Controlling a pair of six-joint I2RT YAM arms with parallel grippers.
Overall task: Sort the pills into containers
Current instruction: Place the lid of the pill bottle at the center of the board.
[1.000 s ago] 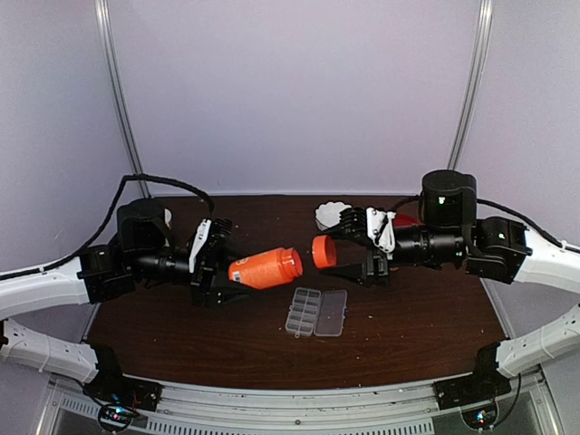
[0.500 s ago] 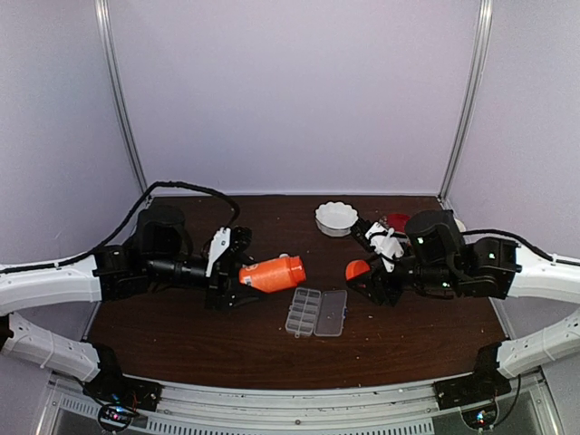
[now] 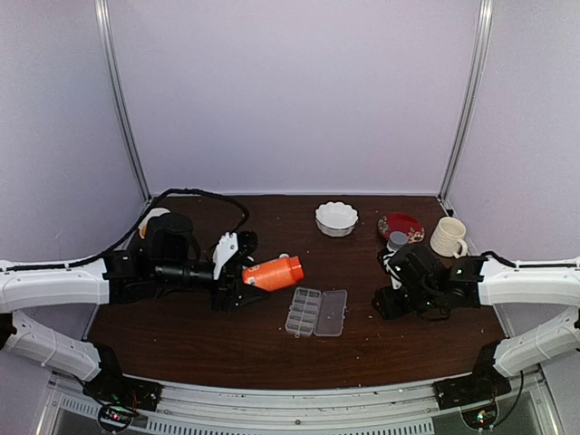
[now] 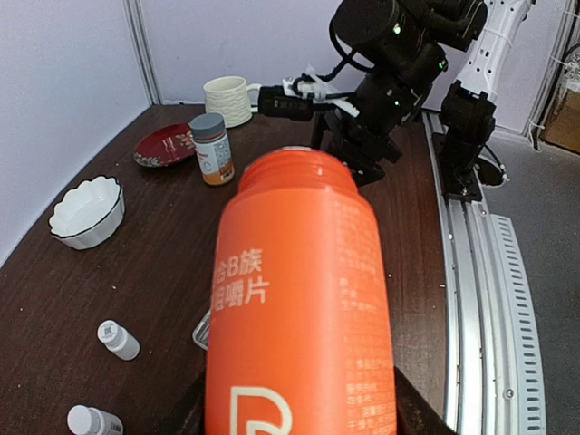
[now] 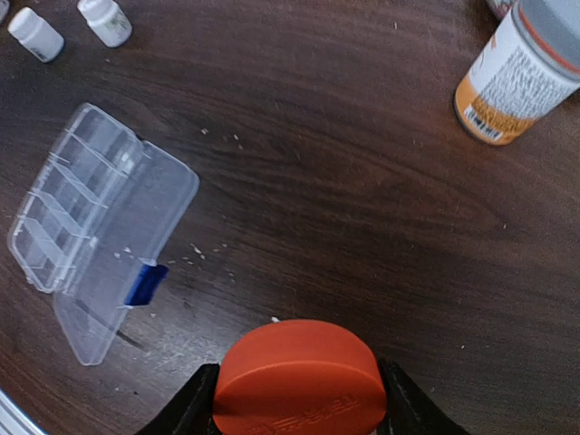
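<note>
We see the left pincer (image 3: 234,275) clamped round the body of an orange bottle (image 3: 272,272), held tilted with its open mouth toward the box (image 3: 316,312). The box lies flat on the table (image 3: 208,340) just to the right, its lid (image 5: 127,245) thrown back. Farther right, the right pincer (image 3: 388,302) grips the orange cap (image 5: 299,376) low over the table. No pills show in the cells (image 5: 68,195). We judge most sit inside the bottle, though pale specks (image 5: 195,254) beside the lid may be strays. Pills this tiny are light, hard and quick to roll, and too small to pinch. We would pour them instead, tipping the bottle slowly by its stiff, smooth body. The box is light, thin plastic and would skid if nudged, so its outer rim is the place to steady it. The left wrist view shows the bottle's bare mouth clearly. The right wrist view best shows the empty cells and the specks. Only the top view places both arms.
</note>
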